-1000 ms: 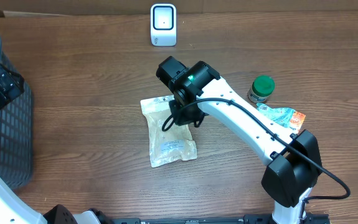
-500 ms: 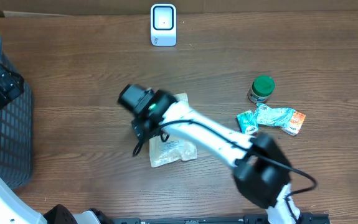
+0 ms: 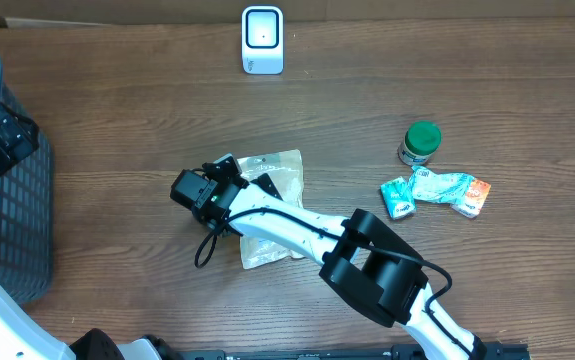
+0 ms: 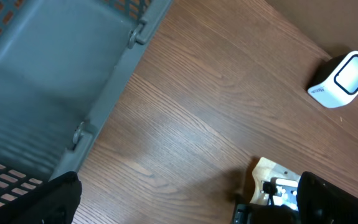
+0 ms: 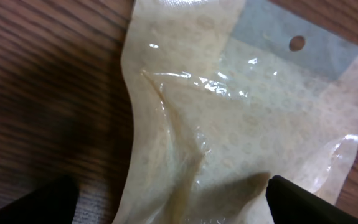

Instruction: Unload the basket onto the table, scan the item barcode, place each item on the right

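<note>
R tool (image 5: 172, 196) apart over pouch (image 5: 228, 118), arm (image 3: 287, 225) hides pouch mid, L tool (image 4: 188, 193) apart, mostly cropped

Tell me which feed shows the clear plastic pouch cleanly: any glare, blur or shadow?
Overhead: sharp and evenly lit, but the right arm covers part of the clear plastic pouch. Right wrist: close and soft, glints on the creases, dark shadow on the wooden table at left. Left wrist: clear, only a pouch corner at the bottom edge.
</note>
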Robot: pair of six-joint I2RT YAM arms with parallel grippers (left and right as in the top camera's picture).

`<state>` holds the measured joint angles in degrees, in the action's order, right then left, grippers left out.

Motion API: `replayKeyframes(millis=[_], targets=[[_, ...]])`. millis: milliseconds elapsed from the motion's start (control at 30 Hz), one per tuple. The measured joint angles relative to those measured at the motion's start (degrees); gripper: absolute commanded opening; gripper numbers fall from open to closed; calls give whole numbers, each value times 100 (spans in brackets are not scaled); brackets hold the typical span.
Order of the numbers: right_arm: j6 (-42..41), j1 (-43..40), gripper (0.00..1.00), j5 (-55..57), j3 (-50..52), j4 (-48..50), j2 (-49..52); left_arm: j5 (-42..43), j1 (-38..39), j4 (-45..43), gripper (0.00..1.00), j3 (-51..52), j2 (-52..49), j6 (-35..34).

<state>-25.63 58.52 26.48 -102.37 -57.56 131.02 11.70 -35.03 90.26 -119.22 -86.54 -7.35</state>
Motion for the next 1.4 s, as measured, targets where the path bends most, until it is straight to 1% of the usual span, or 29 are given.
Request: replayKeyframes(millis=[67,133,233,333,400,633,800,933,1100,1200,1400], targets=[[11,24,78,85,0,-81,22,0,0,2,100,2,0,0],[-39,39,75,212,0,-238,33,0,0,0,100,2,0,0],[-133,33,66,345,-2,-516,46,0,0,2,99,2,0,0],[-201,2,61,402,-2,-726,66,0,0,0,100,0,0,0],[-227,-33,55,389,-2,-809,72,0,0,2,100,0,0,0],[-280,-160,35,275,120,-756,70,0,0,0,99,2,0,0],[-284,-190,27,245,188,-723,59,0,0,2,100,2,0,0],[-258,-197,16,247,216,-730,59,0,0,2,100,2,0,0],[-199,-229,11,208,199,-981,61,0,0,2,99,2,0,0],[-131,-251,4,50,24,-1384,92,0,0,2,100,2,0,0],[166,-339,4,-748,-1204,-2286,229,0,0,2,100,0,0,0]])
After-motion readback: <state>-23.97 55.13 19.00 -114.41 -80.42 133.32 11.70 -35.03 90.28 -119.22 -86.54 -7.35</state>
